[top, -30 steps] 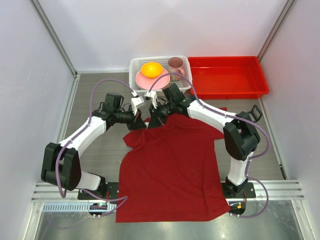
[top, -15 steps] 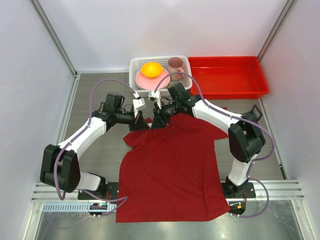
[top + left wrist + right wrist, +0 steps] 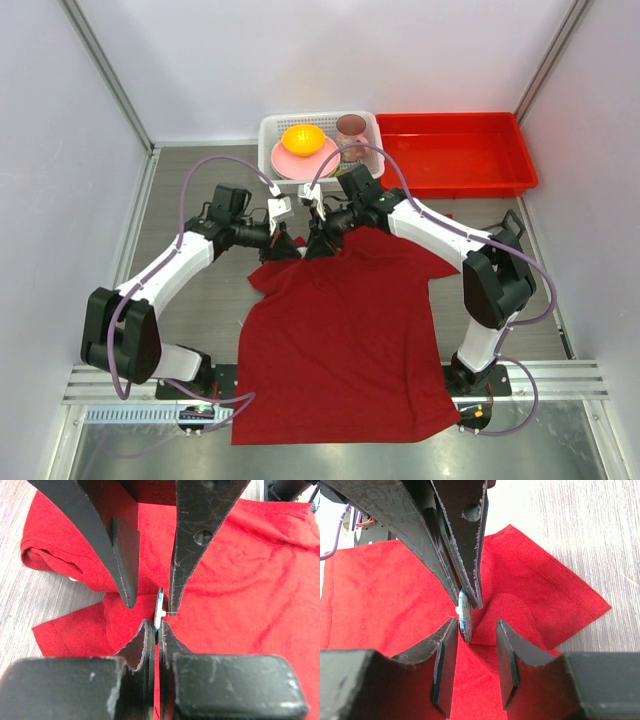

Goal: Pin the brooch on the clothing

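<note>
Here the clothing [image 3: 340,330] lies spread from the near edge of the table [image 3: 200,290]. At its far end the left gripper [image 3: 156,627] is pinched tight on the brooch [image 3: 464,615], held edge-on over the fabric, and the right gripper [image 3: 476,625] has its jaws parted either side of the disc. Beyond sit a white basket [image 3: 268,135] and a red tray [image 3: 450,160].

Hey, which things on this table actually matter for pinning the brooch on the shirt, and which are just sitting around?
Part of the job:
- brooch, pinched in the left gripper
- dark red T-shirt

Just lying about:
- white basket holding an orange bowl, a pink plate and a cup
- red tray
</note>
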`<state>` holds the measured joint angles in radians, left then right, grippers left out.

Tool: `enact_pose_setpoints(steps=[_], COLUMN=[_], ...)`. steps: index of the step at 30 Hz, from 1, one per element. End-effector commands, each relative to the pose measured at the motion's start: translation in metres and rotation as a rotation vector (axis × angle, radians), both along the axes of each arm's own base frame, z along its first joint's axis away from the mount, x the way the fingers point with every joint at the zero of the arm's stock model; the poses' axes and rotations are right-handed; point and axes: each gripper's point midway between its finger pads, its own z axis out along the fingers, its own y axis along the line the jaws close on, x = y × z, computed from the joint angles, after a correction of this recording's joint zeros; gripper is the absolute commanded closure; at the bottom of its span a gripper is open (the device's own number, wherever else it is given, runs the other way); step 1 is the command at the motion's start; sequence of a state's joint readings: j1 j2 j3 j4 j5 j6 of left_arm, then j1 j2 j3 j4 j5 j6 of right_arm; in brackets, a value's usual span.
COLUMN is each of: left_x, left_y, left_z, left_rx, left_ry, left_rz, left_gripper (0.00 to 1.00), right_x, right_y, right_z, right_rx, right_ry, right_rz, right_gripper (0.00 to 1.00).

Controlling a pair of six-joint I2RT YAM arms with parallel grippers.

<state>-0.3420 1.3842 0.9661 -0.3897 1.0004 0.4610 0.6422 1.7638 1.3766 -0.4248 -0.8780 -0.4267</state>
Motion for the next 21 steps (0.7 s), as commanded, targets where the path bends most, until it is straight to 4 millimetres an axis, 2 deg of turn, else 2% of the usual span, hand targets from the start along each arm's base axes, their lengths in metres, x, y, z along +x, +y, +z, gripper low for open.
enact_pose_setpoints(steps=[1,5,8,14,21], left_x=[-0.006,-0.006,-0.006,-0.004,-0.006], left_y=[-0.010,-0.010,-0.011,-0.013,-0.012], left_z=[0.016,0.017,0.018,0.021,0.023], left_rx=[-0.047,-0.050,-0.054,-0.061,-0.066], left_ry=[-0.015,-0.014,-0.014,-0.009,-0.004], left_rz=[-0.070,-0.074,-0.078,-0.070,-0.058], left_gripper=[1.00,1.00,1.00,1.00,1.00], right_x=[0.009,0.008,0.008,0.007,0.029], right_y=[0.001,0.005,0.009,0.018,0.021], right_z=[0.039,0.043,0.045,0.039,0.031], right_rx=[0.068,0.084,0.104,0.102,0.062], right_ry=[-0.123,-0.105,-0.082,-0.044,-0.034], right_rz=[0.021,0.031,0.016,-0.015,-0.153], right_gripper=[0.60,0.57,0.64,0.69,0.84])
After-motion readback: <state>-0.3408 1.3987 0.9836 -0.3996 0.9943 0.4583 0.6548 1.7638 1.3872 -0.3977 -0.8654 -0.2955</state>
